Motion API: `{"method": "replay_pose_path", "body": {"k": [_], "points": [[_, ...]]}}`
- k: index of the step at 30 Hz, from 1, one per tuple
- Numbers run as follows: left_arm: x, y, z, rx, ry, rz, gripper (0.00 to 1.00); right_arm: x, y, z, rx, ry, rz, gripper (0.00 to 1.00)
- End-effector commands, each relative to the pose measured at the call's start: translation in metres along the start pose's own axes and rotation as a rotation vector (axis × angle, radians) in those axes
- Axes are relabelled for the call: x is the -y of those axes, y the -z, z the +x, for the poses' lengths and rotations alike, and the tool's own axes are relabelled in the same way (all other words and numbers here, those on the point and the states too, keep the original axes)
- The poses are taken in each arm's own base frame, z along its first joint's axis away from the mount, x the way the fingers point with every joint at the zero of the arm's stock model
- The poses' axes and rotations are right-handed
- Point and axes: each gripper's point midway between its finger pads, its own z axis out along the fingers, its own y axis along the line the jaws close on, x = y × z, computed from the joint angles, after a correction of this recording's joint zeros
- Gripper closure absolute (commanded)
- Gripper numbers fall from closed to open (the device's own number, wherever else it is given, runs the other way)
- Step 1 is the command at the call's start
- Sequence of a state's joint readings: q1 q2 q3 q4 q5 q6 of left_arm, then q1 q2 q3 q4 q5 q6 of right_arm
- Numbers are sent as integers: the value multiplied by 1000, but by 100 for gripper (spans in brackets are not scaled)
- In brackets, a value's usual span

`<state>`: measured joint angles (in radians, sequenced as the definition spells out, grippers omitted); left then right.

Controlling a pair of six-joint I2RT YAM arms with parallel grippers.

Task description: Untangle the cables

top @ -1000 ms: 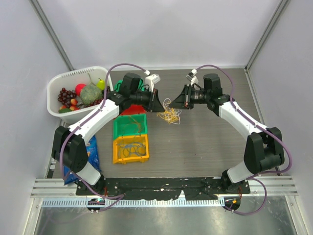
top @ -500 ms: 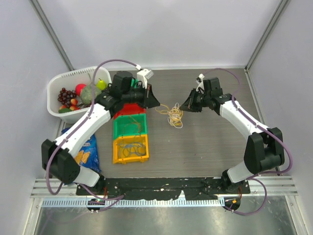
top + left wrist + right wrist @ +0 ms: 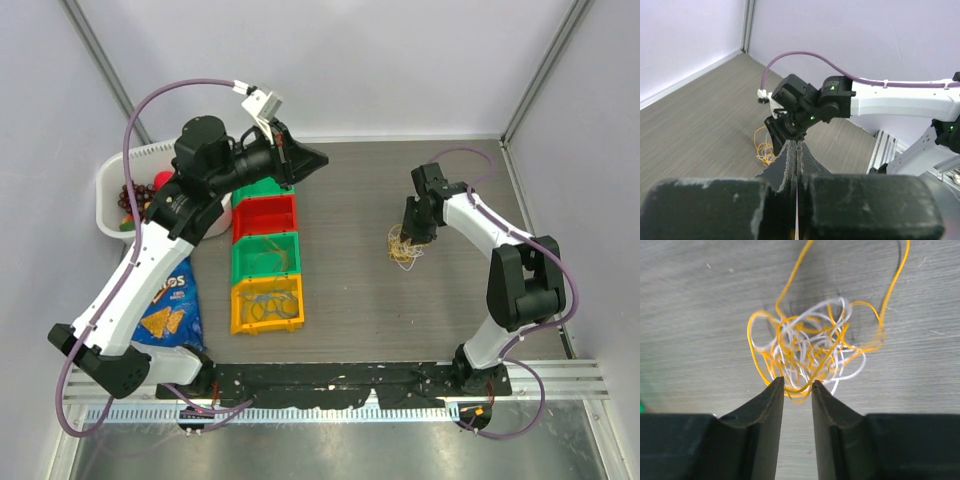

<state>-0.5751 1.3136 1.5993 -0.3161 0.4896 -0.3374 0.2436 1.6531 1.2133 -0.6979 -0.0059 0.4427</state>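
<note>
Top: cables sit tangled on the table, right of the bins, just under the right gripper. Left wrist – left gripper clenched tight, up high. Right wrist – jaws slightly apart, an orange loop between the tips.

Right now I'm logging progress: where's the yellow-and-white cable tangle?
Top view: the cable tangle lies on the table's right side, under the right gripper, apart from the bins.
</note>
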Motion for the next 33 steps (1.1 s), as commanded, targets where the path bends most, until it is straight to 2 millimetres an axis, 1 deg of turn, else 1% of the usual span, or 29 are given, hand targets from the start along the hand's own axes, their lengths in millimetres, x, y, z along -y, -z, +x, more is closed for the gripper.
{"method": "replay_pose_path", "body": {"k": [1, 2, 3, 4, 5, 7, 8, 9, 10, 12, 14, 15, 16, 17, 19, 22, 23, 24, 25, 26, 28, 29, 30, 31, 32, 33], "points": [[6, -7, -19, 58, 9, 19, 100, -3, 16, -5, 4, 64, -19, 58], [2, -9, -15, 48, 27, 1, 100, -5, 22, -9, 26, 69, -25, 43], [-2, -10, -10, 37, 39, -12, 100, 3, 25, -16, 55, 70, 19, 38], [-4, -11, -7, 29, 46, -18, 100, 5, 31, -22, 79, 69, 37, 35], [-6, -10, -5, 27, 49, -25, 100, 16, 34, -26, 92, 69, 99, 34], [-9, -9, 0, 20, 53, -40, 100, 27, 37, -39, 110, 49, 168, 32], [-10, -9, 2, 15, 54, -45, 100, 32, 37, -41, 110, 22, 185, 33], [-11, -8, 4, 9, 54, -52, 100, 37, 35, -49, 111, -18, 182, 32], [-12, -8, 6, 5, 52, -55, 100, 35, 32, -54, 114, -60, 151, 32], [-13, -5, 10, -7, 51, -64, 100, 44, 25, -69, 122, -179, 133, 33], [-14, -3, 13, -9, 52, -72, 100, 45, 17, -82, 122, -301, 91, 36], [-14, -2, 14, -11, 51, -73, 100, 47, 8, -86, 109, -341, 84, 38], [-15, -2, 17, -17, 54, -76, 100, 49, 4, -94, 121, -408, 63, 39], [-16, -2, 19, -25, 55, -79, 100, 43, -6, -94, 90, -437, 27, 41], [-17, -2, 24, -44, 56, -83, 100, 35, -20, -103, 82, -501, -24, 41], [-19, 1, 30, -66, 51, -97, 100, 26, -35, -115, 93, -589, -70, 41], [-21, 2, 30, -72, 47, -105, 100, 26, -42, -111, 79, -615, -69, 41], [-22, 3, 35, -88, 47, -113, 100, 22, -45, -115, 86, -669, -86, 41], [-24, 3, 38, -103, 46, -123, 100, 22, -50, -111, 73, -692, -86, 41], [-27, 5, 43, -126, 48, -138, 100, 23, -54, -111, 73, -743, -83, 41], [-30, 6, 49, -155, 49, -150, 100, 25, -58, -111, 86, -805, -71, 40], [-31, 7, 52, -172, 53, -157, 100, 24, -58, -118, 113, -835, -85, 39], [-33, 8, 56, -192, 56, -165, 100, 25, -60, -116, 117, -847, -84, 39], [-35, 9, 60, -209, 59, -174, 98, 27, -61, -119, 134, -869, -81, 39], [-37, 10, 65, -231, 63, -187, 96, 29, -63, -117, 136, -880, -70, 38], [-41, 10, 69, -251, 65, -202, 94, 45, -64, -121, 152, -920, -48, 37]]}}
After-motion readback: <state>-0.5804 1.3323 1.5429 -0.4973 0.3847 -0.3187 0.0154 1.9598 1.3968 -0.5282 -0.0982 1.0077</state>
